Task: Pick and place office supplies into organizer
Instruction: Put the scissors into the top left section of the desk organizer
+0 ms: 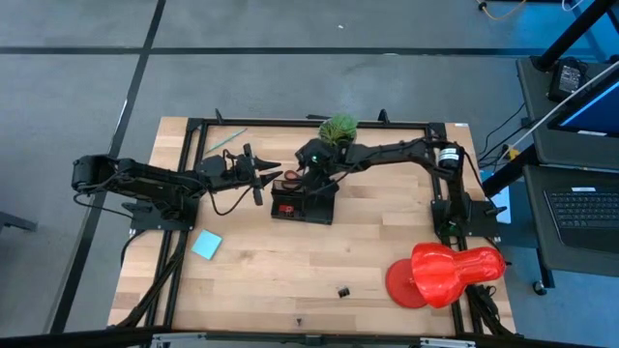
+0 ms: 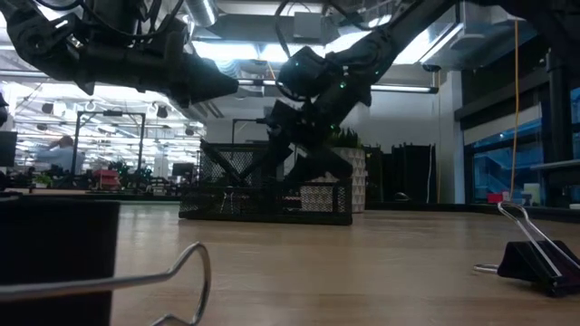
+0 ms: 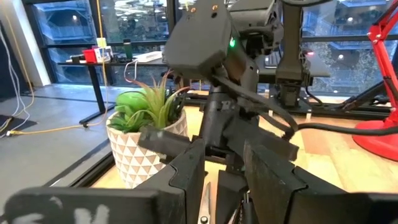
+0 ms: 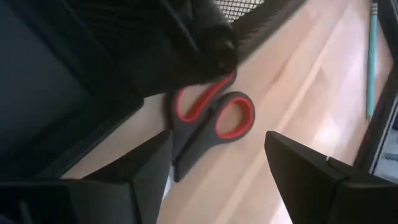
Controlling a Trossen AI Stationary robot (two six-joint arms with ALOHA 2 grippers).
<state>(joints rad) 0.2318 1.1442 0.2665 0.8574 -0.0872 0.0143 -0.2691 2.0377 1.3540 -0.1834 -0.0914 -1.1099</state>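
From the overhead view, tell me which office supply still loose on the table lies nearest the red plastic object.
The small black binder clip, alone on the bare wood near the table's front edge. The light blue notepad and green pencil lie far off on the left side.

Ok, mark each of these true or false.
1. The blue notepad lies outside the organizer. True.
2. The right gripper has its jaws shut. False: they stand wide open, around the scissors.
3. The plant sits in the organizer. False: it stands on the table beyond it.
4. A black clip lies on the table, apart from the organizer. True.
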